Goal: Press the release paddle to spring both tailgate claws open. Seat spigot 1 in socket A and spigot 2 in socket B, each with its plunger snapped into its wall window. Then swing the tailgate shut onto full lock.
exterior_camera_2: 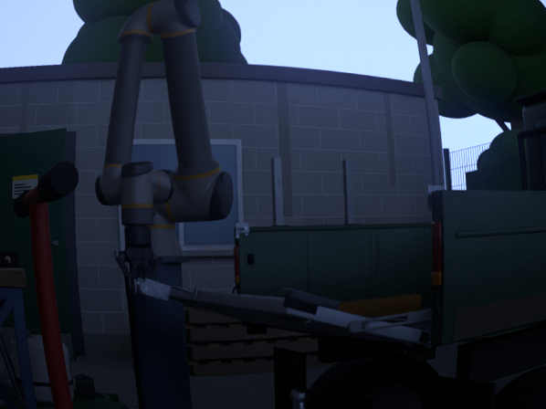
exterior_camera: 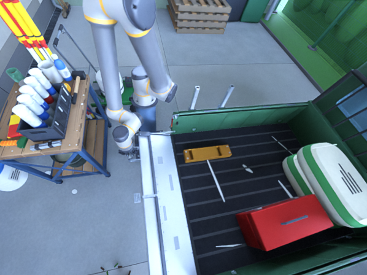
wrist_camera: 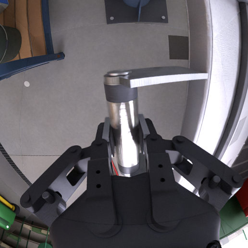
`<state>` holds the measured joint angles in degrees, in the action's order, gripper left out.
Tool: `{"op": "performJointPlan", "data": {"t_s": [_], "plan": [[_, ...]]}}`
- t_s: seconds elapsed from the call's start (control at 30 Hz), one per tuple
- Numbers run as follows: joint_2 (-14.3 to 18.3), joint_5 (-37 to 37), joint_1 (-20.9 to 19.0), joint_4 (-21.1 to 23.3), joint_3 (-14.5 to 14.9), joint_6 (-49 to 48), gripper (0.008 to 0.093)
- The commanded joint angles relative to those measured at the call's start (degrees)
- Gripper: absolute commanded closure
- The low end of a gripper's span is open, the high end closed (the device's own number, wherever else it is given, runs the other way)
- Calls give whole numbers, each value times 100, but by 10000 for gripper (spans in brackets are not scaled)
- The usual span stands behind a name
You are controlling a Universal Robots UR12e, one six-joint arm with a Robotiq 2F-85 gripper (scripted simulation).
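My gripper (wrist_camera: pixel 125 144) (exterior_camera: pixel 132 154) (exterior_camera_2: pixel 139 273) points straight down at the far outer corner of the lowered white tailgate (exterior_camera: pixel 162 199) (exterior_camera_2: pixel 292 308), and in it I hold a shiny steel handle pin (wrist_camera: pixel 123 129) that a flat metal arm (wrist_camera: pixel 163 75) joins to the tailgate's edge. The tailgate hangs open behind the green truck bed (exterior_camera: pixel 239 184), tilted a little above level. Two grey tubular posts (exterior_camera: pixel 211 96) stand upright at the bed's far side wall. The release paddle, the claws and the sockets are not plainly visible.
Behind the arm lie bare concrete floor and a stack of pallets (exterior_camera: pixel 199 15). A wooden workbench (exterior_camera: pixel 46 122) with tubes and tools stands left of the gripper. In the bed lie an orange plate (exterior_camera: pixel 207 152), a red box (exterior_camera: pixel 283 221), white-green cases (exterior_camera: pixel 328 181) and thin rods.
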<state>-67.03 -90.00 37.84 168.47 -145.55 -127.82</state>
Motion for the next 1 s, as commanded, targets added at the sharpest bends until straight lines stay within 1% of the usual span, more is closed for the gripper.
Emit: {"op": "performJointPlan", "data": {"t_s": [0.0, 0.5, 0.97], "plan": [[-67, 0, -13, -50, -6, 11, 934], [-1067, 0, -273, -1039, -18, 272, 934], [-1966, 0, -672, -2009, 54, 671, 934]]}}
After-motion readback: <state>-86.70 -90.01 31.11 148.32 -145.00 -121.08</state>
